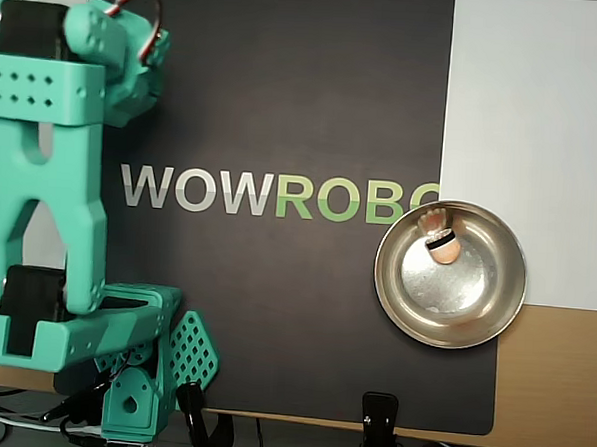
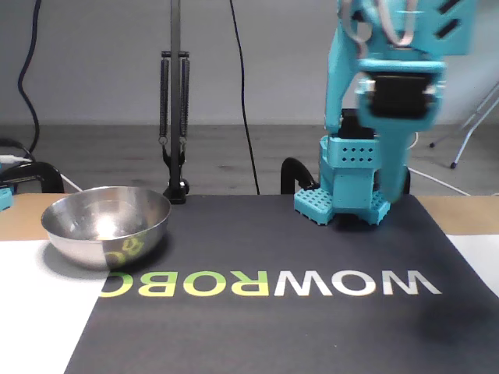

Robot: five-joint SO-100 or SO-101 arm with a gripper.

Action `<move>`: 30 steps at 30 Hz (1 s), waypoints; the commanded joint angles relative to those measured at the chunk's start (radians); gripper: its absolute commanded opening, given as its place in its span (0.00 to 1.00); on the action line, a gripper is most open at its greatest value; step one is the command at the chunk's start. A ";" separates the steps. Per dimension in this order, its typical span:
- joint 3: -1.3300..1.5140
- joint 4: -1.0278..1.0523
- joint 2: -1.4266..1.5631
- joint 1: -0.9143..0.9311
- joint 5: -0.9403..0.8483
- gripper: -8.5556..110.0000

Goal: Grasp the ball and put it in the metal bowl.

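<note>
a: how's the arm (image 1: 45, 185) sitting?
b: reaching out forward from its base at one end of the bench (image 1: 561, 367), teal plastic, gripper (image 2: 343, 214) held up above the mat (image 1: 285, 93). jaws hidden, can't tell.
a: and the ball (image 1: 442, 247)?
b: smooth, peach, in the shiny round bowl (image 1: 495, 304) at the opposite end, near the rim.

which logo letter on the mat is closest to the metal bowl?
The last green O of ROBO, at the logo's right end in the overhead view. The metal bowl overlaps its edge there; the white WOW letters sit toward the arm.
</note>
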 commanded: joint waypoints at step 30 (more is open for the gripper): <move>1.173 -0.767 1.129 -0.055 0.077 0.07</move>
